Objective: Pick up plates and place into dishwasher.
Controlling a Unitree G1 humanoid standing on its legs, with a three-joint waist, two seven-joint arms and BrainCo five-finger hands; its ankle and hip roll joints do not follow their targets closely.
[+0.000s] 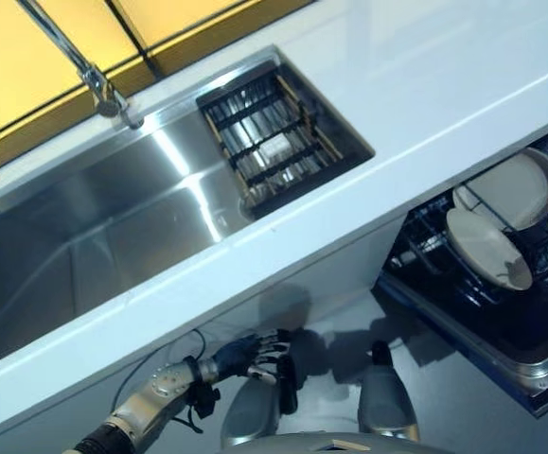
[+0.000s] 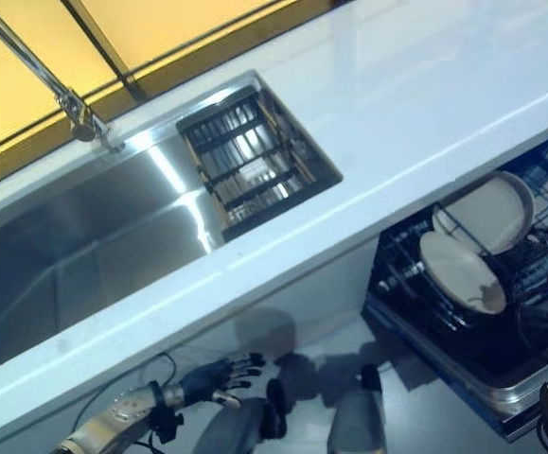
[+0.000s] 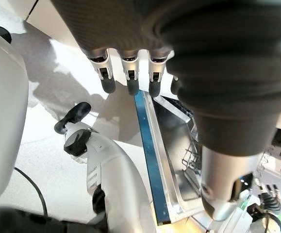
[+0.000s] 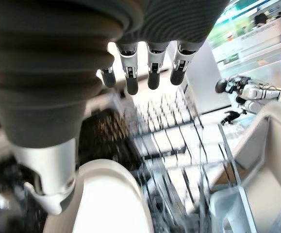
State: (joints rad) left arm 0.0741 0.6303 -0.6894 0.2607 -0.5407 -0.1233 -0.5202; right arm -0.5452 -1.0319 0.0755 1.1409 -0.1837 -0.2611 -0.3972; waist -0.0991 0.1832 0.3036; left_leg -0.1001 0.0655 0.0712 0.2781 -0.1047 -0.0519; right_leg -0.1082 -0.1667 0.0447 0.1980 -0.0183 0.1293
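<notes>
Two white plates stand on edge in the dishwasher's dark lower rack under the counter at the right: one further back, one in front. My left hand hangs low before the counter, away from the rack, its fingers straight with nothing in them. In the right wrist view my right hand hovers over the rack wires, fingers straight and empty, with a white plate just below it.
A white countertop runs across the view with a steel sink, a faucet and a slatted drain insert. The pulled-out dishwasher's metal front edge juts toward me at the lower right.
</notes>
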